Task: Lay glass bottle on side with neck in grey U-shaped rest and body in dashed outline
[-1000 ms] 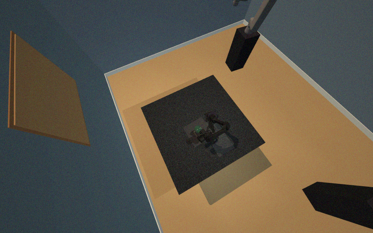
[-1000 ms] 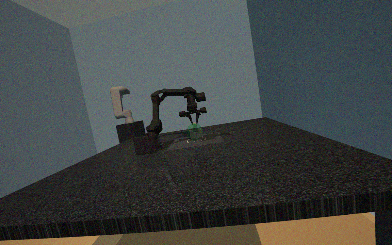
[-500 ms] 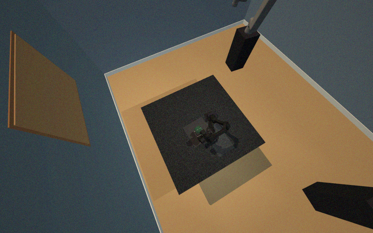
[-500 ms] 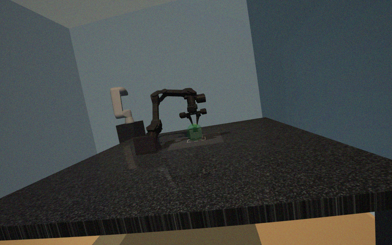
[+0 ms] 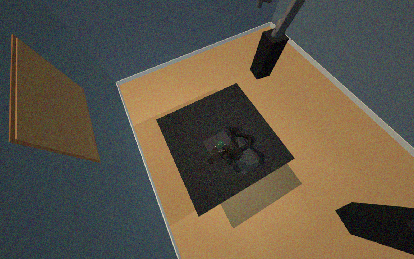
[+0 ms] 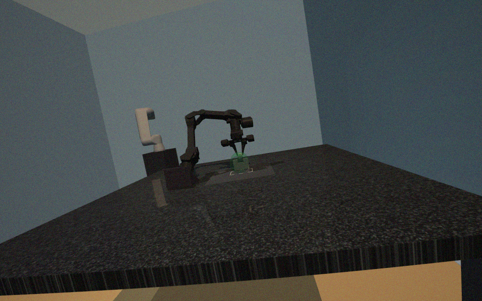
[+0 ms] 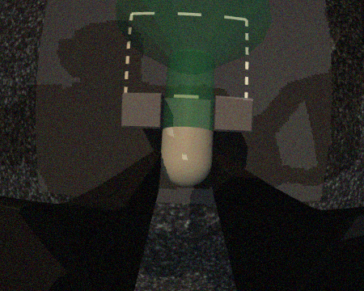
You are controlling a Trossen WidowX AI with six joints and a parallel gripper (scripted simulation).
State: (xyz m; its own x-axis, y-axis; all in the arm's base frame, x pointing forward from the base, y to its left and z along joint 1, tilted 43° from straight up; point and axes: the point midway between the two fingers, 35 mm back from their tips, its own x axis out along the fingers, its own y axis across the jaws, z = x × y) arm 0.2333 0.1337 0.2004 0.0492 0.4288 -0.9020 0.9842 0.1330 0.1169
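Observation:
The green glass bottle [image 5: 220, 143] [image 6: 234, 161] [image 7: 190, 81] is tipped over, its round body pointing away from the arm. Its beige cap [image 7: 186, 155] points back at the arm. My gripper [image 6: 239, 154] [image 7: 187, 161] points down and is shut on the bottle at its capped neck end. The grey U-shaped rest [image 7: 141, 110] shows as two blocks, with the neck between or just above them. The dashed outline [image 7: 247, 67] lies beyond the rest. The body overlaps it in the wrist view. I cannot tell whether bottle and rest touch; the body's far end is out of the wrist view.
A dark speckled table [image 5: 198, 193] [image 6: 310, 217] carries the arm's black base [image 6: 178, 179]. A flat grey mat [image 6: 267, 173] [image 7: 311, 44] lies under the rest and outline. A white arm [image 6: 143, 127] stands on a dark pedestal [image 6: 160, 161] behind the table. Arm shadows cross the mat.

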